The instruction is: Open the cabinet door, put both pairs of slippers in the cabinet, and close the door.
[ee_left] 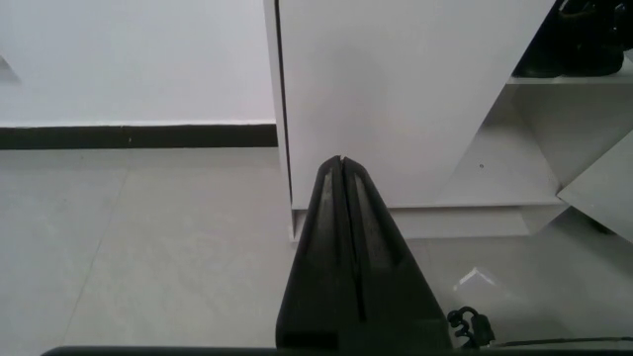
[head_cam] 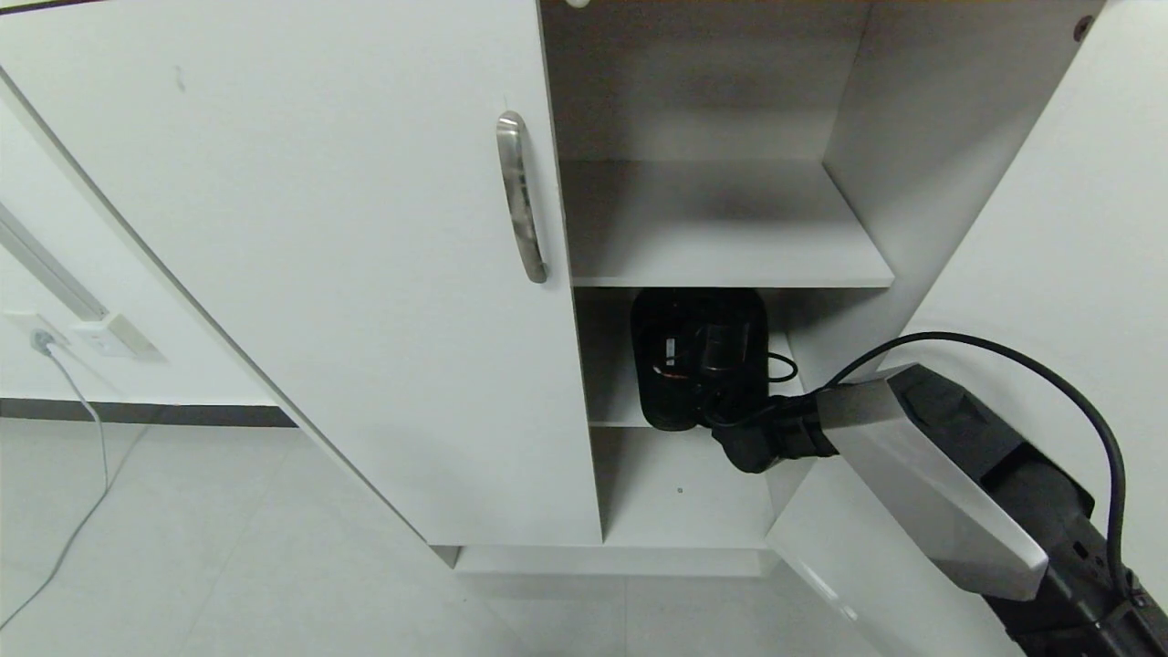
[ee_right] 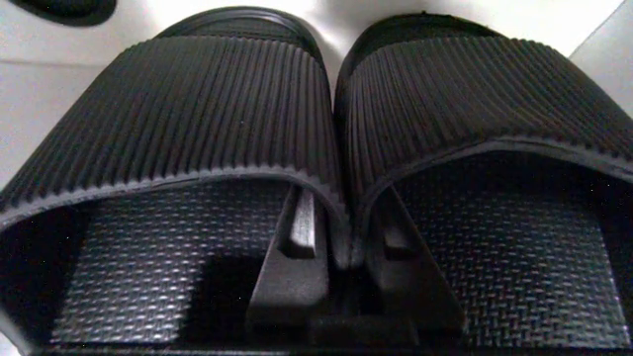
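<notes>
A pair of black ribbed slippers [head_cam: 698, 356] is inside the cabinet [head_cam: 721, 228] at the middle shelf level. My right gripper [head_cam: 721, 401] reaches in after them. In the right wrist view its fingers [ee_right: 302, 247] pinch the two inner walls of the slippers [ee_right: 198, 109] together, so the right gripper [ee_right: 346, 247] is shut on the pair. Another dark slipper edge [ee_right: 59, 8] lies beyond them. My left gripper [ee_left: 340, 163] is shut with nothing in it, low over the floor in front of the cabinet, where the slippers [ee_left: 584, 40] show on the shelf.
The cabinet's right door [head_cam: 1049, 274] stands open beside my right arm. Its left door [head_cam: 319, 255], with a metal handle [head_cam: 522, 196], is closed. The bottom shelf [head_cam: 684, 493] is bare. A wall socket with a cable [head_cam: 41, 339] is at the far left.
</notes>
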Available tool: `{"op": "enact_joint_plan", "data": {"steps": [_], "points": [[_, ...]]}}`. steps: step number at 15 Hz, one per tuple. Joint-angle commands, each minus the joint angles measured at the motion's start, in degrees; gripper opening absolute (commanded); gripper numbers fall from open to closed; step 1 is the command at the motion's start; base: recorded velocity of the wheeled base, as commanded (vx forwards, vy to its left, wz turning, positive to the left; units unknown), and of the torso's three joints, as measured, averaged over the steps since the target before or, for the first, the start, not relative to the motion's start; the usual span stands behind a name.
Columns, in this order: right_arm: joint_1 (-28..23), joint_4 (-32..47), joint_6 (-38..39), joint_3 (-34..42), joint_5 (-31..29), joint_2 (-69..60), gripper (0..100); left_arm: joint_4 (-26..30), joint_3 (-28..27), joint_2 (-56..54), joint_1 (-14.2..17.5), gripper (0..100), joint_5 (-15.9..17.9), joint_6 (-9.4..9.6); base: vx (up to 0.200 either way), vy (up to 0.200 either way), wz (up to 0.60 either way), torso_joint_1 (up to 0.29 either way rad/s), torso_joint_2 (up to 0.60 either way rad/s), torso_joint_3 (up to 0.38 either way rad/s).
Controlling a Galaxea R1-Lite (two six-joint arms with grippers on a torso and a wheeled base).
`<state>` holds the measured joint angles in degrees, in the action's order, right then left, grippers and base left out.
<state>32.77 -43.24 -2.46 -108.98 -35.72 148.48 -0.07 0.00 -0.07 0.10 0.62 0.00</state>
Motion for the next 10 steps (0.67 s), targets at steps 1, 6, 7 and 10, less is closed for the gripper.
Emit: {"op": "enact_joint_plan", "data": {"steps": [1, 6, 7, 10], "points": [[0.01, 0.09, -0.09, -0.53, -0.05, 0.41, 0, -0.01, 0.00, 0.07, 0.08, 0, -0.01, 0.00, 0.000, 0.000, 0.00, 0.000, 0.00, 0.000], [0.01, 0.17, -0.09, -0.35, -0.05, 0.84, 0, -0.01, 0.00, 0.07, -0.01, 0, -0.01, 0.00, 0.000, 0.000, 0.00, 0.000, 0.00, 0.000], [0.01, 0.17, -0.09, -0.35, -0.05, 0.84, 0, -0.01, 0.00, 0.07, 0.08, 0, -0.01, 0.00, 0.000, 0.000, 0.00, 0.000, 0.00, 0.000], [-0.07, 0.35, -0.09, -0.35, -0.05, 0.84, 0, -0.01, 0.00, 0.07, -0.01, 0, -0.01, 0.00, 0.000, 0.000, 0.00, 0.000, 0.00, 0.000]]}}
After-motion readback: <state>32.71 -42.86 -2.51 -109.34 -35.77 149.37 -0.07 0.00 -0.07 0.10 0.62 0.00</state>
